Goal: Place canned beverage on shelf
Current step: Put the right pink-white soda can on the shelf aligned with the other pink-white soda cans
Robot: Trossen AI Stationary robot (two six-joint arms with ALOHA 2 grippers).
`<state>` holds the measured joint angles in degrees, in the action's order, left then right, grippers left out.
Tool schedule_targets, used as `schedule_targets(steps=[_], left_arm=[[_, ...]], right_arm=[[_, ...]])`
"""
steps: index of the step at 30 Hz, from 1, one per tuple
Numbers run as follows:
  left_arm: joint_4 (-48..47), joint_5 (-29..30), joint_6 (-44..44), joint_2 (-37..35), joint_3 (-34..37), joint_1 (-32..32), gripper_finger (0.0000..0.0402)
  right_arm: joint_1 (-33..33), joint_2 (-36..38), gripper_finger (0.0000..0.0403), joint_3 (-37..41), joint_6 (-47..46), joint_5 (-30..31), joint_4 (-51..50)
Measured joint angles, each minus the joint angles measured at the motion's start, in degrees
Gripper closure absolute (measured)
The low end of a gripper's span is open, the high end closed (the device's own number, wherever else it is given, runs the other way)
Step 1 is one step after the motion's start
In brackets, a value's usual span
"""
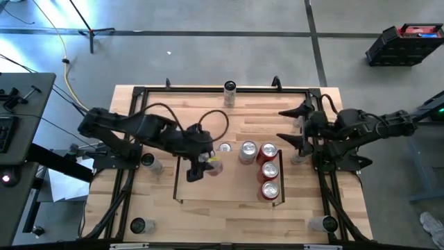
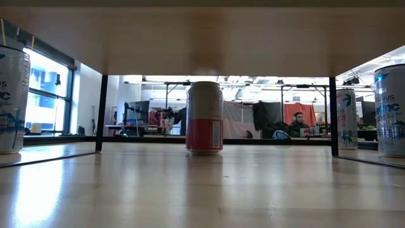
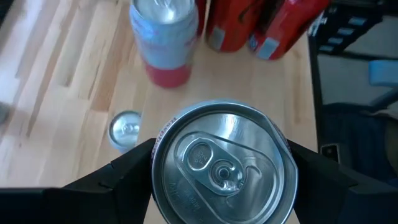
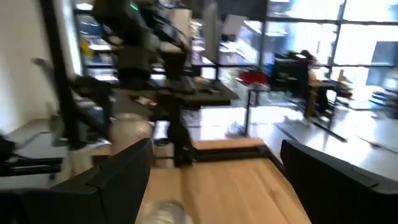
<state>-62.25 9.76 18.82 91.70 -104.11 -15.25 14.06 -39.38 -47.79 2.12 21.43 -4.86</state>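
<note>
The bench [image 1: 229,208] carries the shelf [image 1: 229,186]. The left gripper [image 1: 206,167] holds one can [image 3: 222,165] at the shelf's left edge, fingers [image 3: 121,180] clasping its sides. It looks rigid, smooth and slippery, probably heavy if full; mid-body grip suits. Four cans stand on top of the shelf, seven around it. The right gripper [image 1: 295,125] is moving, fingers spread.

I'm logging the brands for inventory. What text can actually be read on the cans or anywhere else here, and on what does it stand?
"LUS", letters cut off by the picture edge: tall can at the left of the low view.
"C", end of a cut-off word: tall can at the left of the low view.
Centre can: label print too small to read.
Can held by the left gripper: embossed rim lettering unreadable.
Red cans: nothing legible.
</note>
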Motion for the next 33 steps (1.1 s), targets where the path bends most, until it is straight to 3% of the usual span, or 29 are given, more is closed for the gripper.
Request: schedule_targets(steps=[16, 23, 33], left_arm=[[-2.65, 3.11, 8.52, 4.65, 0.19, -0.92, 0.0119], [-0.72, 2.43, 11.09, 6.41, 0.19, -1.65, 0.0119], [-0.41, 6.11, 9.04, 6.76, 0.19, -2.95, 0.0105]], right_arm=[[17.45, -10.77, 0.0061, 0.00, 9.84, -0.26, 14.55], [19.65, -10.84, 0.0061, 0.00, 10.20, -0.03, 14.40], [20.12, -10.81, 0.0061, 0.00, 10.57, -0.07, 13.55]])
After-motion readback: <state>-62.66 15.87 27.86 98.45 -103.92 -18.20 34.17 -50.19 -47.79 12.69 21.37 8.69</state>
